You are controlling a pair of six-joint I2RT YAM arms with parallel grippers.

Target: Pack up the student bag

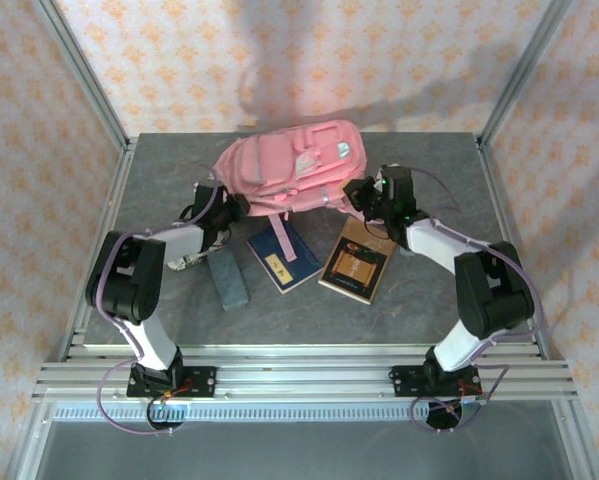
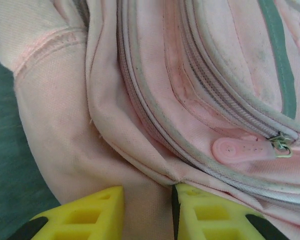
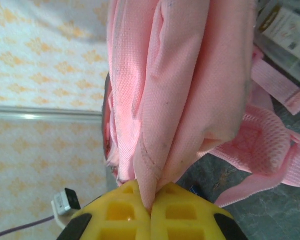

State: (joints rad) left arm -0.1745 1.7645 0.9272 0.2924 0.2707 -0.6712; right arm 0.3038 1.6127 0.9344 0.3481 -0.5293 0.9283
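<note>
Right claw (image 3: 151,201) pinched shut on large pink fabric backpack (image 1: 294,165), likely to spread it; left claw (image 2: 147,200) part-open astride its fold.

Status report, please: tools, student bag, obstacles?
Right tool shut on student bag fabric. Left tool astride a fold, grip unclear. Blue book, brown book, dark case beside it.

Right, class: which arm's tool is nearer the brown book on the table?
Right. The right tool pinches the student bag just beyond the brown book; the left tool is at the bag's opposite end, across the blue book.
</note>
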